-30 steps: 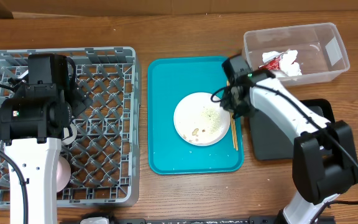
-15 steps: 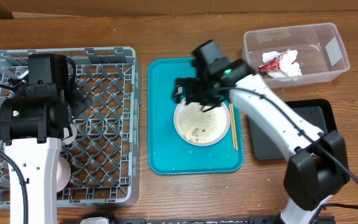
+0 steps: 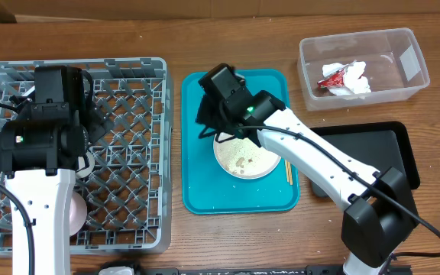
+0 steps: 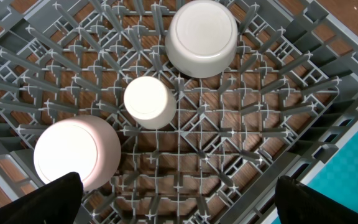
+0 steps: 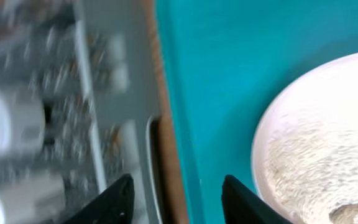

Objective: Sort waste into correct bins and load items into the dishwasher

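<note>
While the left claw [image 4: 185, 202] hangs released over the rack [image 3: 128, 191], which holds two bowls [image 4: 202, 37] and a cup [image 4: 148, 102], the right claw [image 5: 179, 200] stands parted and empty above the teal tray [image 3: 205, 183], beside the speckled plate [image 3: 247, 156]. Chopsticks [image 3: 288, 169] lie on the tray right of the plate; farther off, the tub [image 3: 411, 57] holds napkin [image 3: 357, 80] and wrapper [image 3: 333, 79].

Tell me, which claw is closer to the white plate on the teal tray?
Right. The right gripper hovers by the plate's upper-left edge; the left gripper hangs well apart from it, over the grey rack.
</note>
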Controlling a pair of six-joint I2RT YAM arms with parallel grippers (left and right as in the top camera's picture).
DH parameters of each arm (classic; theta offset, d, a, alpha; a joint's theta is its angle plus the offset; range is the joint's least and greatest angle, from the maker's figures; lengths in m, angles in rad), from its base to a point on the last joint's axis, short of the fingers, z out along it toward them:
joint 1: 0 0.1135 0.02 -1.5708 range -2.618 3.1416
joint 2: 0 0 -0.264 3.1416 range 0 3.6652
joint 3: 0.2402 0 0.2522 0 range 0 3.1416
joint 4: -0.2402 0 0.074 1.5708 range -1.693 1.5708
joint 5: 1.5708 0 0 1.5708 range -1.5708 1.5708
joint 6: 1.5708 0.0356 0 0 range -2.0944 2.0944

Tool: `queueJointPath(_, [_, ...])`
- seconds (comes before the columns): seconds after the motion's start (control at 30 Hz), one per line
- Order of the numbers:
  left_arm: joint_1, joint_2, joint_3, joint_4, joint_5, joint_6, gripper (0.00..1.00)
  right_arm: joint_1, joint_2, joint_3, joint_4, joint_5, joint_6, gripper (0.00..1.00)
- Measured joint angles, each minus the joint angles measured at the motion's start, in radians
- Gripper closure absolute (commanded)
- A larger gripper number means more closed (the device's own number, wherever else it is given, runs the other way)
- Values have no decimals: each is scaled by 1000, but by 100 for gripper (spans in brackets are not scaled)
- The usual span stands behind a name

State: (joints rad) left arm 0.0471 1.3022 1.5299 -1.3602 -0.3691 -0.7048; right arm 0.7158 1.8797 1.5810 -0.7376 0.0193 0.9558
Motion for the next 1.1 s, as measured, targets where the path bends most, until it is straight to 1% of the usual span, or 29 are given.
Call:
queueJointPath(0.07, [0, 0, 0, 0, 0, 0, 0, -1, 13, 0, 27, 58, 77, 54])
queueJointPath(0.2, [0, 0, 0, 0, 0, 0, 0, -2, 72, 0, 100, 104, 164, 54])
queueJointPath(0.4, [0, 0, 0, 0, 0, 0, 0, -4, 178, -1, 71, 116, 253, 53])
queueJointPath(0.67, [0, 0, 0, 0, 0, 0, 0, -32, 195, -3, 10, 118, 282, 54])
queueJointPath(0.77, [0, 0, 0, 0, 0, 0, 0, -38, 203, -3, 11, 118, 283, 59])
queueJointPath(0.93, [0, 0, 0, 0, 0, 0, 0, -37, 229, -3, 11, 110, 288, 64])
queueJointPath(1.1, [0, 0, 0, 0, 0, 0, 0, -34, 234, -3, 10, 110, 290, 66])
